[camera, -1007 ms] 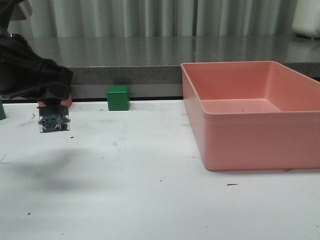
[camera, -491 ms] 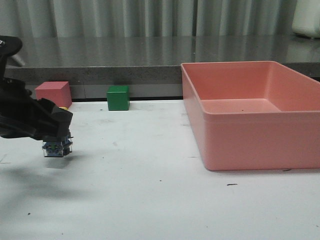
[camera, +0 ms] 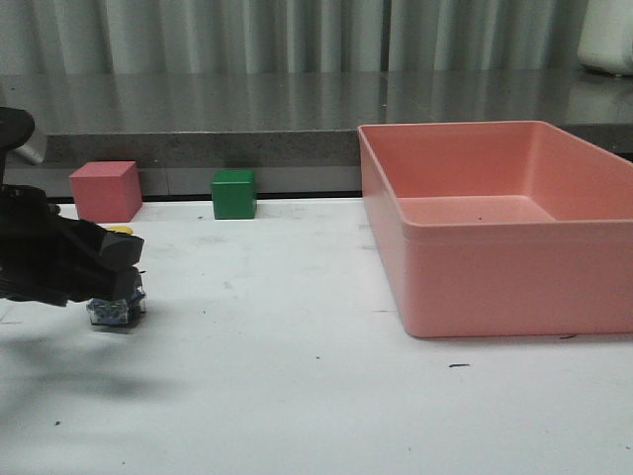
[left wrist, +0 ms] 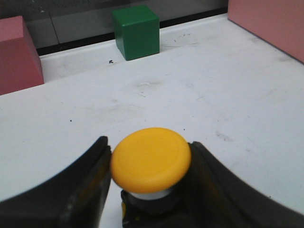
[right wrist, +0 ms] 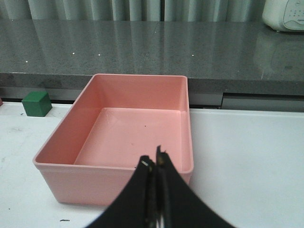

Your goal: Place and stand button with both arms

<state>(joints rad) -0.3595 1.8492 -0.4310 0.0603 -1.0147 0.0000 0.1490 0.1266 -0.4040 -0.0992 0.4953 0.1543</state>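
The left arm's black pincer (left wrist: pixel 151 190) pinches the small push-button with yellow mushroom cap and clear base (left wrist: pixel 151 160) low at the white table (camera: pixel 316 376) (likely light, rigid, slick-capped, best gripped at its body), while the right pincer (right wrist: pixel 155 164) hangs pressed together.
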